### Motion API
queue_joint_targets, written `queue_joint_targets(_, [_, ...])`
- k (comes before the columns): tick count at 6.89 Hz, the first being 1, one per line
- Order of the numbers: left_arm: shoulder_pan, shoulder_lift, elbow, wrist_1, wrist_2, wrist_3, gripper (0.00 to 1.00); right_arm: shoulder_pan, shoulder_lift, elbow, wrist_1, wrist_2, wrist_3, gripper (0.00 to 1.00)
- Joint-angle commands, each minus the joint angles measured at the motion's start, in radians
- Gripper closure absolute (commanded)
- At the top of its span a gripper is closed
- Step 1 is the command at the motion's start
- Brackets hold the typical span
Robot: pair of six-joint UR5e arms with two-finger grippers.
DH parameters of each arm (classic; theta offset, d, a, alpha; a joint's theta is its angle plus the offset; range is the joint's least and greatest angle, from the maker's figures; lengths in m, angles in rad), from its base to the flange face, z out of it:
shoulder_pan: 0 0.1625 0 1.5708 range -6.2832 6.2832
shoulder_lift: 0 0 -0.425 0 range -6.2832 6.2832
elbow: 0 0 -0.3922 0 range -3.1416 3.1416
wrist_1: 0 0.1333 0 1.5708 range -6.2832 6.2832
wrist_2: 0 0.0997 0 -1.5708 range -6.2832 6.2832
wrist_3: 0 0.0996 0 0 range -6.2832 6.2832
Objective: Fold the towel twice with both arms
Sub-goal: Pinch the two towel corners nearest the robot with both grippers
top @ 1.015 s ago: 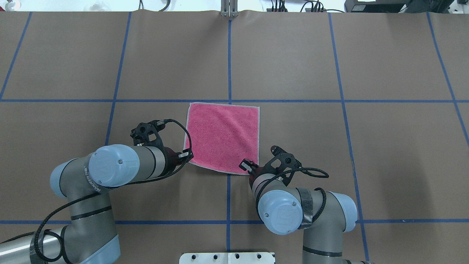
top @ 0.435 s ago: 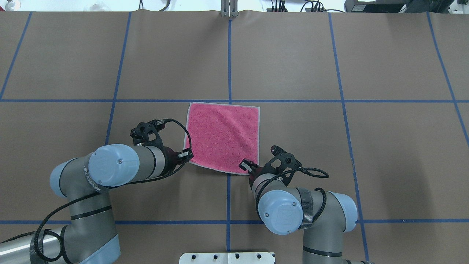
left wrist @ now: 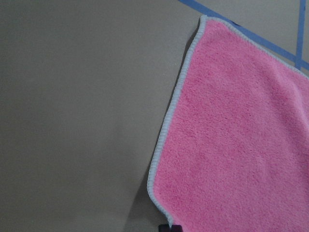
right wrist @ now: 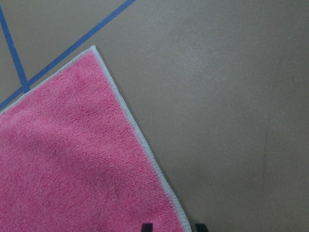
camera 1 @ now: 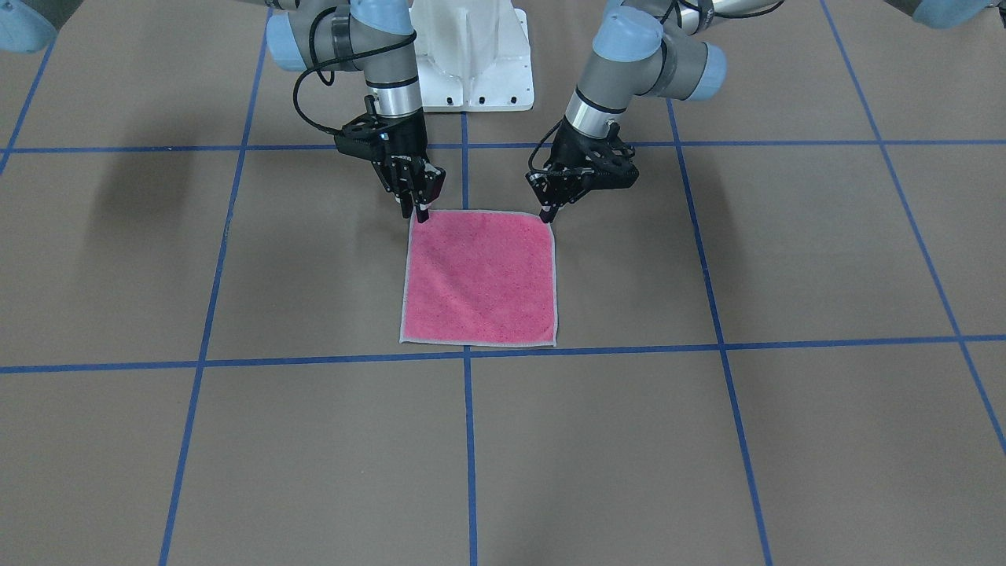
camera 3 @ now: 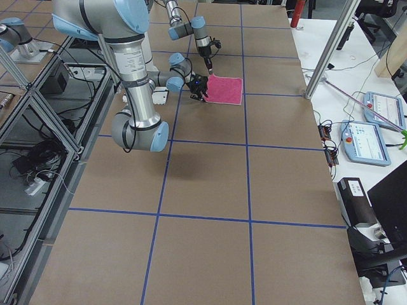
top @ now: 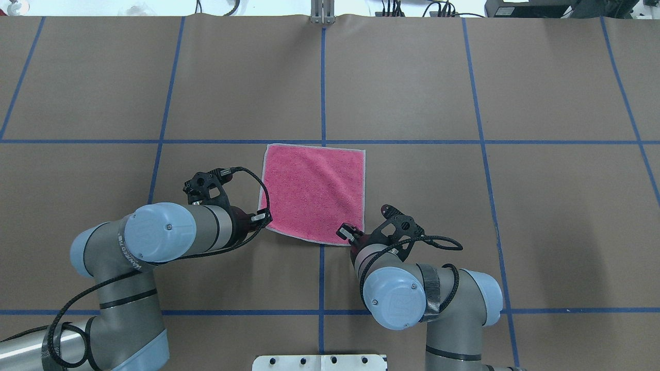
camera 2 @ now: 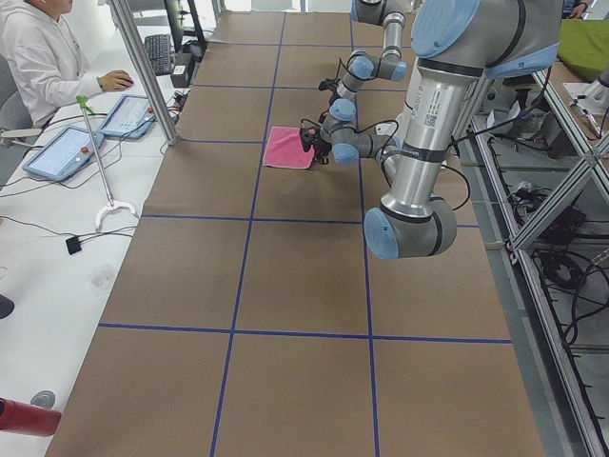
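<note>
The towel [camera 1: 479, 279] [top: 314, 193] lies flat on the brown table with its pink face up and a light grey border. My left gripper [camera 1: 545, 214] [top: 261, 219] is down at the towel's near-left corner. In the left wrist view only one dark fingertip [left wrist: 171, 227] shows, right at that corner of the towel [left wrist: 231, 145]. At the near-right corner is my right gripper [camera 1: 416, 212] [top: 344, 232]. Its two tips stand close together in the right wrist view, with the border of the towel [right wrist: 72, 159] between them. Only the left looks shut on a corner; the right is still partly open.
Blue tape lines [top: 322, 93] divide the table into squares. The white pedestal base [camera 1: 471, 63] stands at the robot's edge. A metal post [top: 322, 18] sits at the far edge. A person [camera 2: 38, 57] sits at a side desk with tablets [camera 2: 128, 114].
</note>
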Motion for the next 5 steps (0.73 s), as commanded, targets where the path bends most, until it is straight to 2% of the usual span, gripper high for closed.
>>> queue_joint_targets(1, [-0.001,0.0,-0.001,0.0,0.0,0.0,1.0,0.0,0.001,0.001,0.003,0.0,0.004,0.7])
queue_joint_targets(3, [0.001,0.0,-0.001,-0.002,0.0,0.0,1.0,0.0,0.001,0.003,0.003,0.0,0.003,0.7])
queue_joint_targets(5, [0.001,0.0,-0.002,-0.002,0.0,0.0,1.0,-0.009,-0.002,0.001,0.0,0.0,0.003,0.64])
